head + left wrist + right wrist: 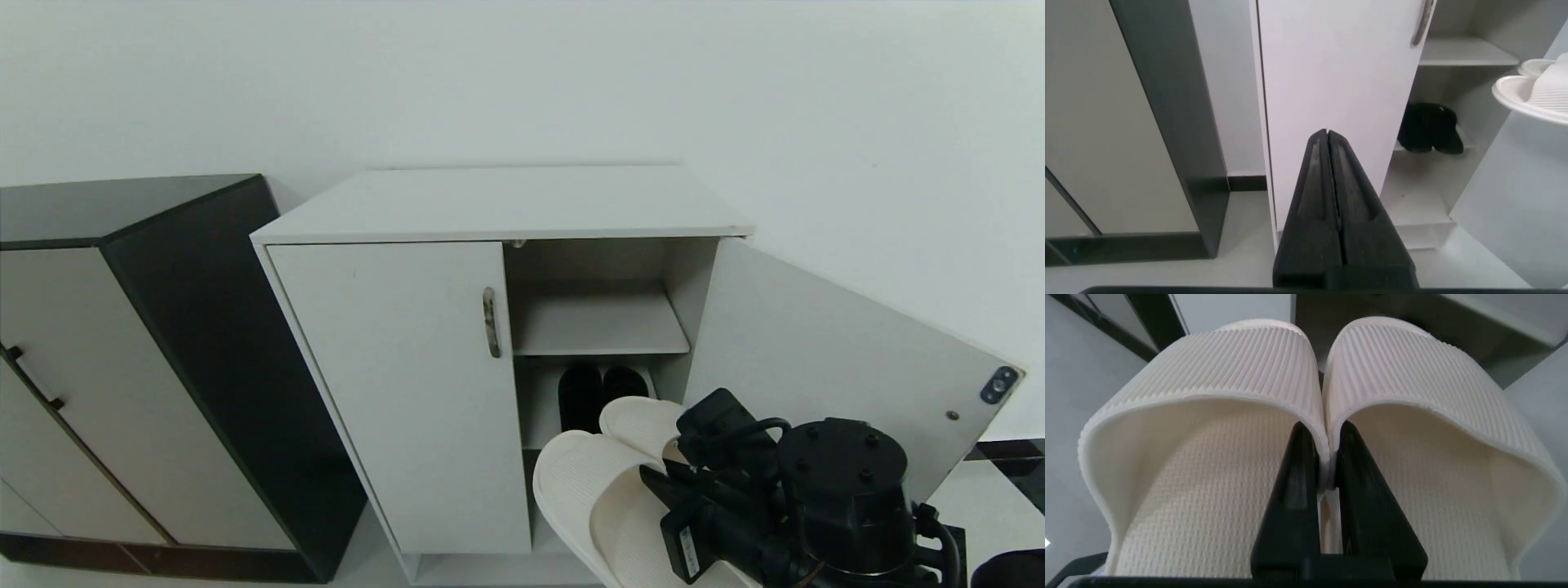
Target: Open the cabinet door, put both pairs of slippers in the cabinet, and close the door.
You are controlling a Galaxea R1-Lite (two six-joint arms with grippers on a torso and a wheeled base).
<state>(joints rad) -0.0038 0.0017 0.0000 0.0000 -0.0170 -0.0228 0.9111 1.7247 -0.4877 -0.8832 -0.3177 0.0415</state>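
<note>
The white cabinet (506, 204) has its right door (824, 359) swung open and its left door (408, 384) closed. A black pair of slippers (600, 396) rests on the middle shelf inside, also visible as the black slippers (1431, 129). My right gripper (1327, 469) is shut on the inner edges of a white pair of slippers (1315, 416), held side by side. In the head view the white slippers (604, 482) hang just in front of the open compartment, toes toward it. My left gripper (1328, 139) is shut and holds nothing, low before the closed door.
A black-and-beige cabinet (122, 367) stands close to the left of the white one. An upper shelf (600, 322) inside is bare. The open door juts out on the right. A metal handle (490, 322) sits on the closed door.
</note>
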